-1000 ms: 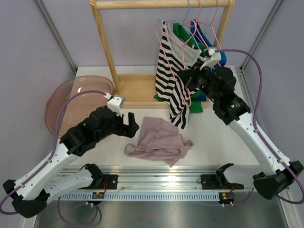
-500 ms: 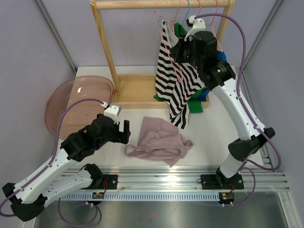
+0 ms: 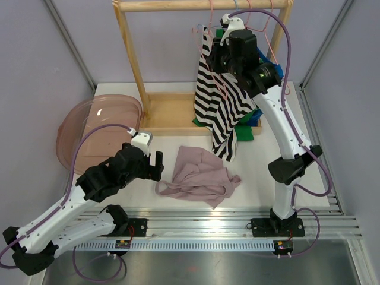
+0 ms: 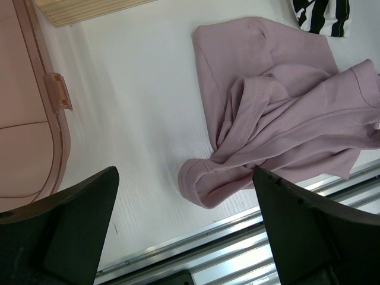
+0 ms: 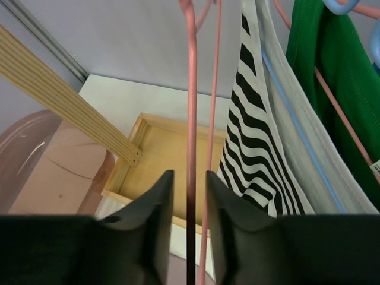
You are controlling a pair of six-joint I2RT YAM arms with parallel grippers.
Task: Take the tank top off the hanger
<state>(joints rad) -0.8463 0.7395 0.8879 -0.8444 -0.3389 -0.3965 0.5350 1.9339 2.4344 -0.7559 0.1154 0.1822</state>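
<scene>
Right end effector raised, striped tank top vertical

Lilac walls, white table, wood rack, alu rail at front

Right hand against hung striped tank top

The right gripper is raised high, fingers nearly closed; the left gripper hovers low, fingers spread wide.
</scene>
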